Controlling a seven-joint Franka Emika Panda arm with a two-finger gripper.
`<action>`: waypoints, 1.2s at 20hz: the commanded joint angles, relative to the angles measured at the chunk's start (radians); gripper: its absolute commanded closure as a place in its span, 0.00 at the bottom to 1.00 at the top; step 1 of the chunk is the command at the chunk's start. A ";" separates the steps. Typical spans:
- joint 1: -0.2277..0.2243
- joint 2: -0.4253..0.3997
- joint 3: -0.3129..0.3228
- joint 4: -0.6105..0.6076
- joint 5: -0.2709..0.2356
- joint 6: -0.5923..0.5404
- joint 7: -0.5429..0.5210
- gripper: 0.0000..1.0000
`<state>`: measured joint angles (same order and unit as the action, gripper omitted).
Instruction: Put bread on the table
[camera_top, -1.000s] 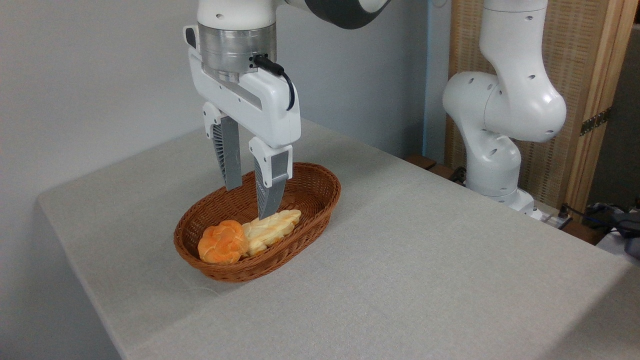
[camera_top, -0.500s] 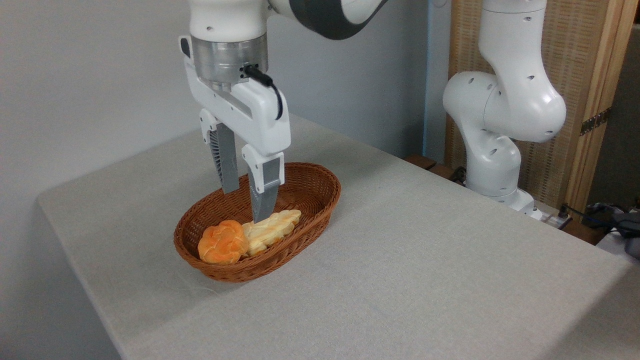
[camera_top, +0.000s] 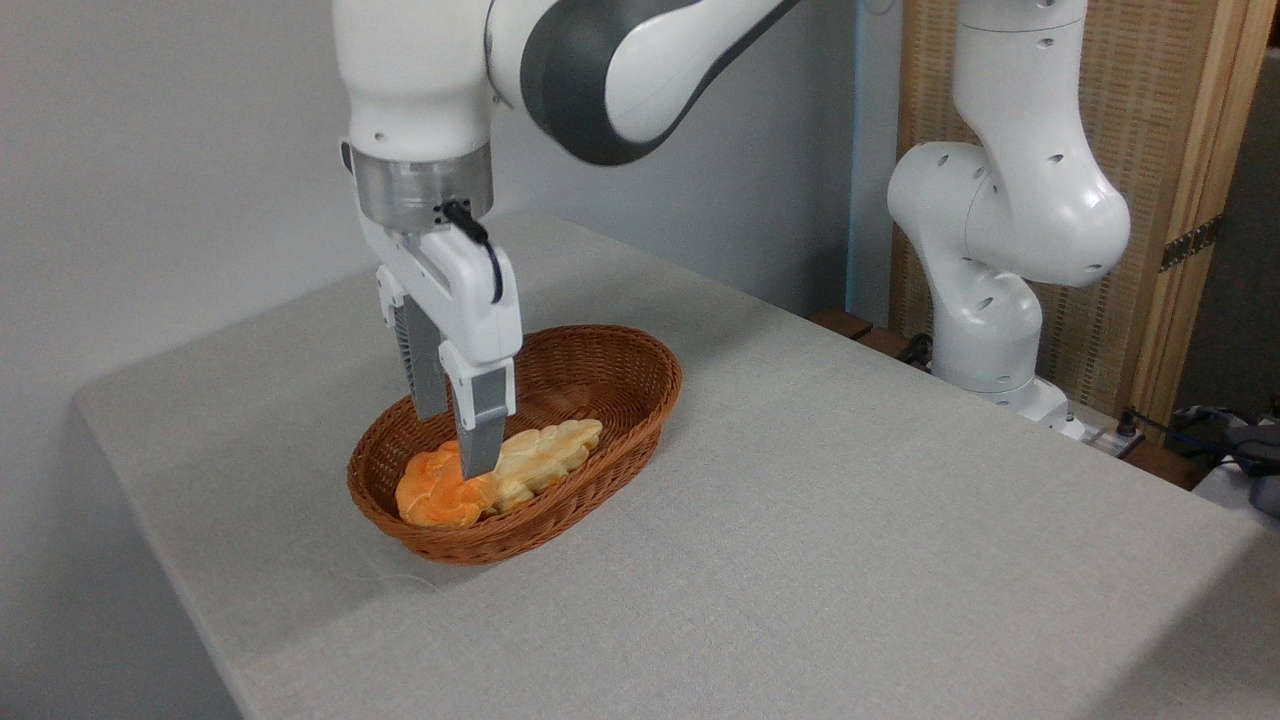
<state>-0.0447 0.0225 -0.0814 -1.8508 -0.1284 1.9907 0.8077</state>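
Note:
The bread (camera_top: 436, 494), a small round orange-golden knotted bun, lies at the near-left end of a brown oval wicker basket (camera_top: 620, 372). My gripper (camera_top: 453, 445) hangs straight over the bun with its jaws apart, open. The nearer finger (camera_top: 480, 425) reaches down to the bun's right side, at the seam with the pale loaf; the farther finger sits behind the bun. Nothing is held. The table (camera_top: 800, 520) is covered in grey-beige woven cloth.
A longer pale-yellow braided loaf (camera_top: 545, 456) lies in the basket, touching the bun's right side. The arm's white base (camera_top: 990, 330) stands at the table's far right edge. A wooden screen and cables are behind it.
My gripper has moved left and down, from above the braided loaf to over the orange bun. Its jaws have stayed open. Neither bread has moved.

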 joint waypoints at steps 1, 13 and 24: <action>-0.023 -0.001 -0.003 -0.047 -0.005 0.043 0.011 0.00; -0.038 0.022 -0.003 -0.073 0.007 0.096 0.018 0.00; -0.043 0.031 -0.003 -0.073 0.058 0.099 0.018 0.00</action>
<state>-0.0825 0.0553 -0.0876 -1.9135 -0.0915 2.0643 0.8124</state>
